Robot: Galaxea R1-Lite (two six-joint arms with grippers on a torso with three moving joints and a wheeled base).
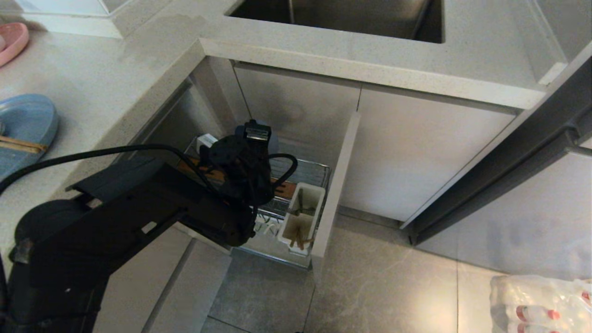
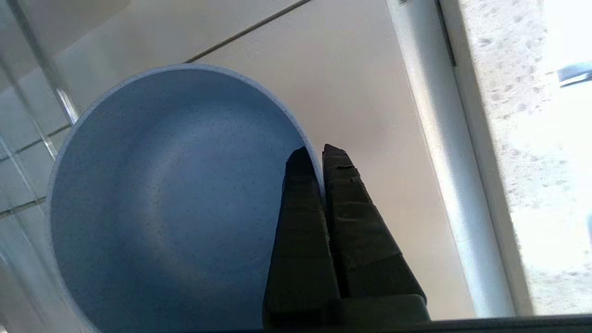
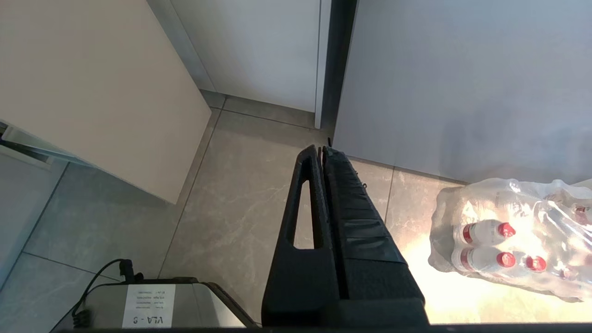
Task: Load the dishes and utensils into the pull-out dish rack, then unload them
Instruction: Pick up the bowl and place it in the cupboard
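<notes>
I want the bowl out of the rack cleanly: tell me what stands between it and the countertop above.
The left gripper is shut on the light-blue bowl by its rim, over the pull-out dish rack. Above juts the countertop edge, which the bowl must clear. The rack's wires stand close beside the bowl. The blue plate rests on the countertop.

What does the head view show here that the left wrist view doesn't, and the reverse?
Head view only: the rack pulled out, its utensil cup holding chopsticks, and a plate on the counter. Left wrist view only: the left claw shut on the blue bowl's rim, one finger inside, one outside. Both: cabinet fronts and countertop.
</notes>
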